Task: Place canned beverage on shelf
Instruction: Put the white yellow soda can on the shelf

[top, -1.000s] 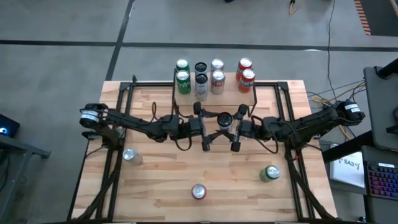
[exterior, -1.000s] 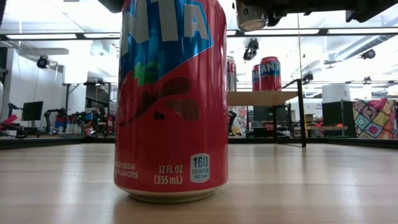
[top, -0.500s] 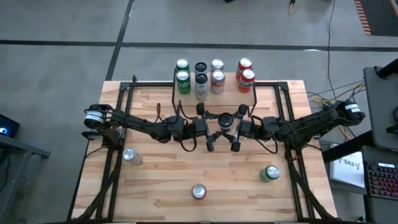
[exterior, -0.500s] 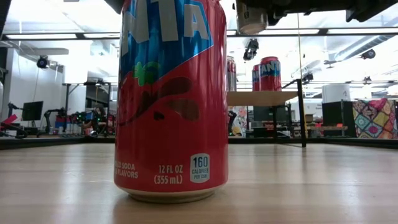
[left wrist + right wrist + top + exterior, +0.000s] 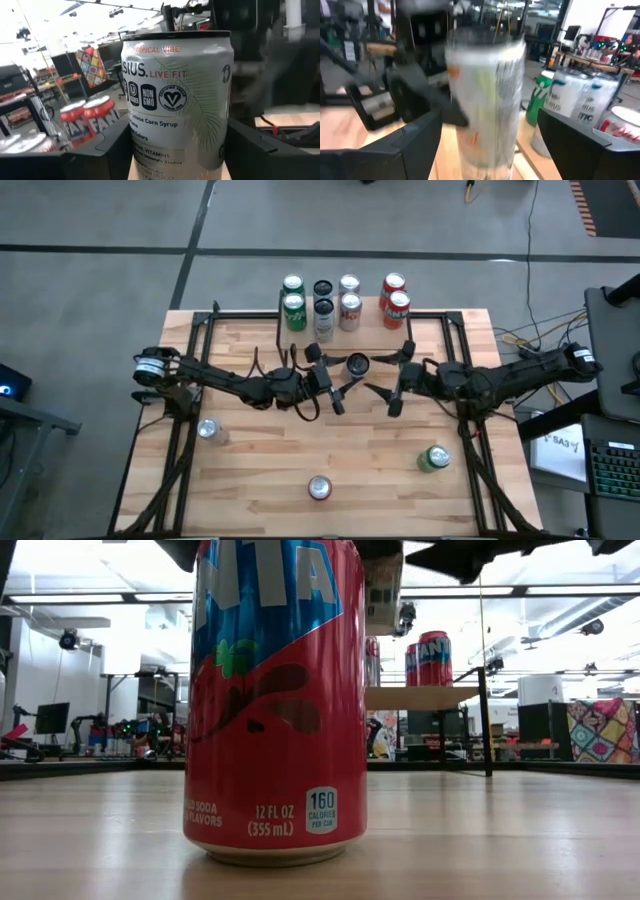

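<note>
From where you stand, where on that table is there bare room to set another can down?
The widest bare wood lies between the silver can, the red can and the green can, in front of the arms. The shelf is crowded with cans. Mid-table is busy too: the left gripper holds a white can, the right gripper open beside it.
</note>
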`<action>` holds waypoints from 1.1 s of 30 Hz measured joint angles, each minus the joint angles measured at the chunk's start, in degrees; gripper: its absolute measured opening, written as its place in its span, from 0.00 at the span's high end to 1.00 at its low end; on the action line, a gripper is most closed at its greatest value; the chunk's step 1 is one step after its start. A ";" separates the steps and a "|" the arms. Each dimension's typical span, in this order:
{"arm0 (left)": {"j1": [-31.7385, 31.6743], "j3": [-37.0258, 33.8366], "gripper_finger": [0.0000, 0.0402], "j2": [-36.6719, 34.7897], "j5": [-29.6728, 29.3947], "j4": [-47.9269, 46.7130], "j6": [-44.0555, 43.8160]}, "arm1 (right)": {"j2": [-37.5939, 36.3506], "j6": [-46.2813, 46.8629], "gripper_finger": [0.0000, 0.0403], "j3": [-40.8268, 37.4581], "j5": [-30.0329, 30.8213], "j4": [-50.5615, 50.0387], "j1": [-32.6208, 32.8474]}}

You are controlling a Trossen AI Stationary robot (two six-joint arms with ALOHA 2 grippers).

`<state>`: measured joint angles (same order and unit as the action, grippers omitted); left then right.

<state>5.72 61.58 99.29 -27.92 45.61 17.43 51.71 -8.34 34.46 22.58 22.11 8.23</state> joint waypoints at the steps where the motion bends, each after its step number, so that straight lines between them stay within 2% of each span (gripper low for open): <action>1: 0.00 -0.30 0.44 0.06 -0.07 -0.06 -0.25 | -0.72 0.10 0.22 0.00 -0.07 0.04 0.00; 6: -0.15 -0.43 0.44 1.72 -0.05 0.72 -1.54 | -1.63 -0.21 0.22 0.00 -0.08 0.99 -0.02; 17: -0.63 -0.35 0.44 4.44 1.49 7.61 -3.44 | 5.94 -2.95 0.17 0.00 -0.08 10.99 -0.17; 30: -0.68 -0.35 0.44 4.94 1.46 7.79 -4.44 | 12.54 -4.98 0.19 3.91 -0.50 13.75 -2.27; 33: -0.63 -0.35 0.40 4.94 1.49 7.99 -4.46 | 13.26 -5.65 0.23 5.19 -0.13 13.75 -2.27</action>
<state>5.08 61.23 104.22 -26.43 53.60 12.97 64.97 -13.98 39.65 22.45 35.85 5.96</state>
